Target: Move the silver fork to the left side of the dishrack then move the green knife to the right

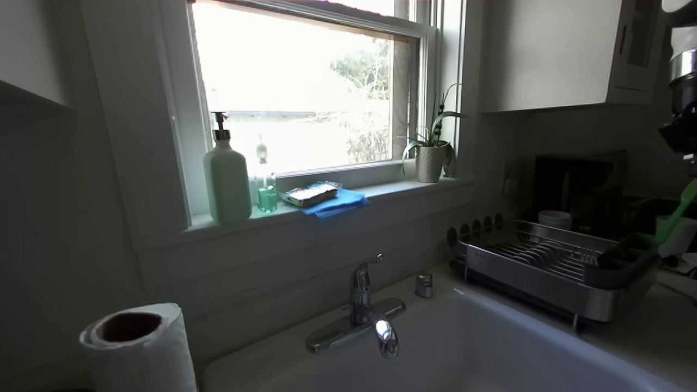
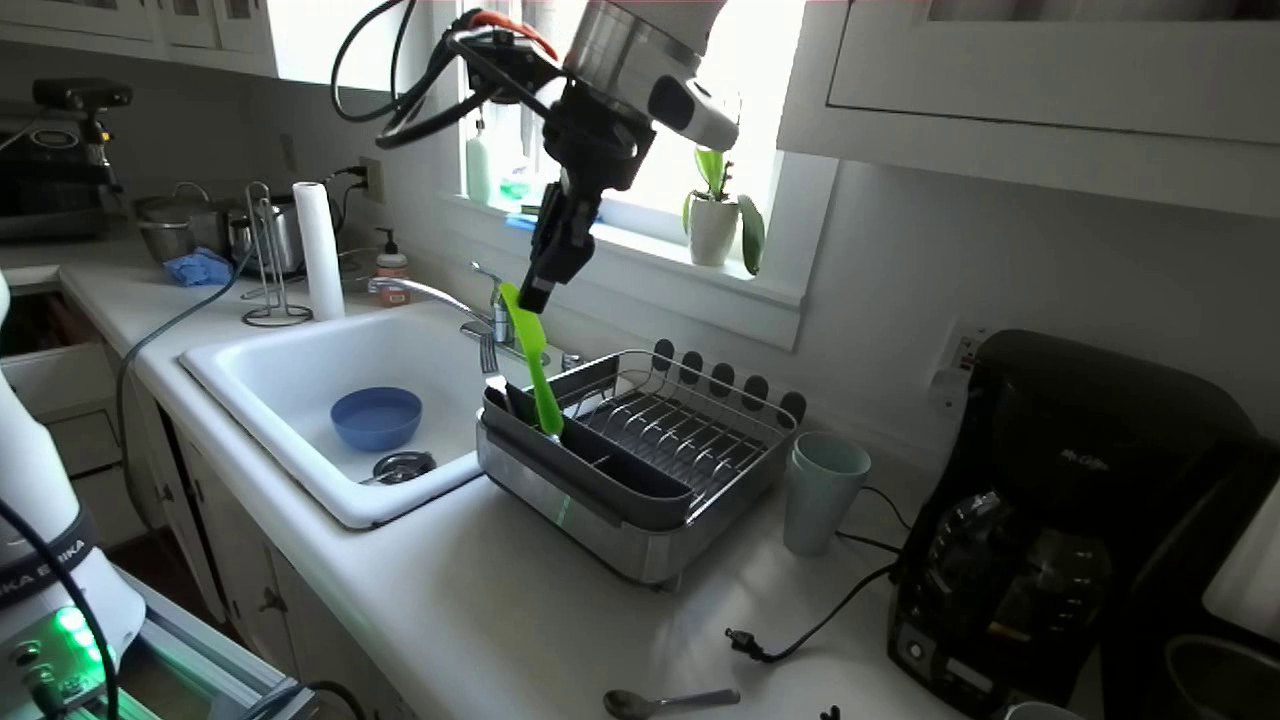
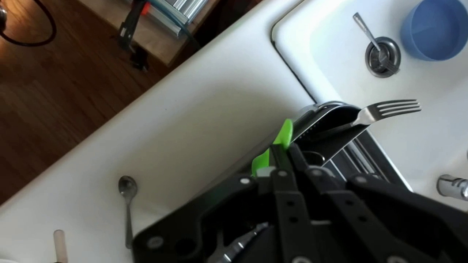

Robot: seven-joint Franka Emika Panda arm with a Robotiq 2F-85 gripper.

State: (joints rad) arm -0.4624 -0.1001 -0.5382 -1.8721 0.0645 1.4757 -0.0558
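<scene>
The grey wire dishrack (image 2: 540,490) (image 1: 533,272) stands on the counter beside the sink, with a dark cutlery caddy (image 2: 600,475) along one edge. The silver fork (image 2: 492,368) (image 3: 374,112) leans tines-up in the caddy's end nearest the sink. The green knife (image 2: 530,340) (image 1: 676,212) stands upright, slightly tilted, its lower end at the caddy. My gripper (image 2: 535,295) (image 1: 690,159) is at the knife's upper part. In the wrist view its fingertips (image 3: 287,148) are nearly together, with the green knife (image 3: 284,133) in the narrow gap; fingers hide part of it.
The sink holds a blue bowl (image 2: 376,418) and another fork (image 3: 369,33) at the drain. The faucet (image 1: 362,305) is behind. A spoon (image 3: 128,204) lies on the counter. Cups (image 2: 825,490) and a coffee maker (image 2: 1110,430) stand beside the rack.
</scene>
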